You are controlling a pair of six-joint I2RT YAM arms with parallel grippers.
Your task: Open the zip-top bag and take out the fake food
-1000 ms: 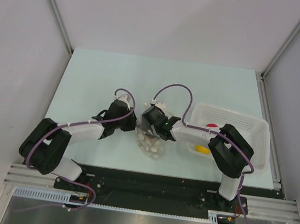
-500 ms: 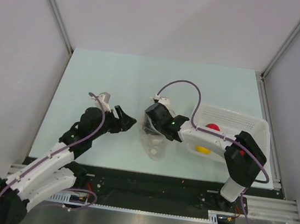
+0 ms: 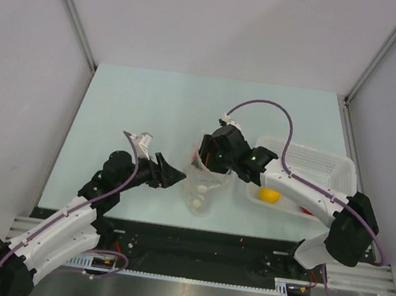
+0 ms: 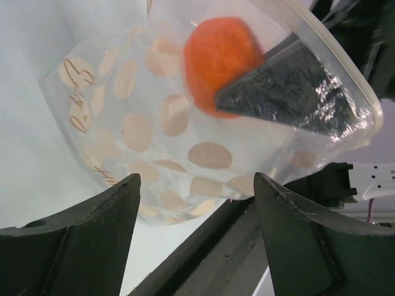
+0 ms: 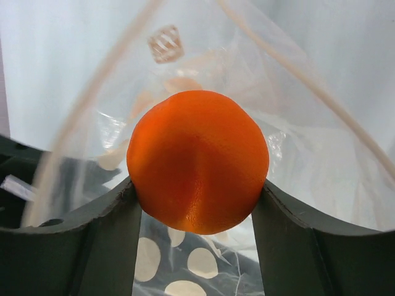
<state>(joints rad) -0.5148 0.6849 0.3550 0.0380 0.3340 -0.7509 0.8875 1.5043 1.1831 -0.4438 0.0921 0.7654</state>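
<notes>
The zip-top bag [image 3: 203,191], clear with pale polka dots, hangs open at the table's middle. My right gripper [image 3: 205,165] reaches into its mouth and is shut on an orange toy fruit [image 5: 197,157], which sits between both fingers with the bag [image 5: 185,271] around and below it. In the left wrist view the bag [image 4: 148,129] fills the frame, with the orange fruit [image 4: 222,55] and one right finger [image 4: 290,92] inside it. My left gripper [image 3: 178,177] is open and empty just left of the bag, not touching it; it also shows in the left wrist view [image 4: 194,203].
A white perforated basket [image 3: 327,165] stands at the right, beside the right arm. It holds a yellow fruit [image 3: 270,195] and a red one [image 3: 306,210], mostly hidden by the arm. The table's dark front edge [image 3: 193,236] lies close below the bag.
My left gripper has let go of the bag's left edge, opened and risen. My right gripper has turned and risen at the bag's mouth.
</notes>
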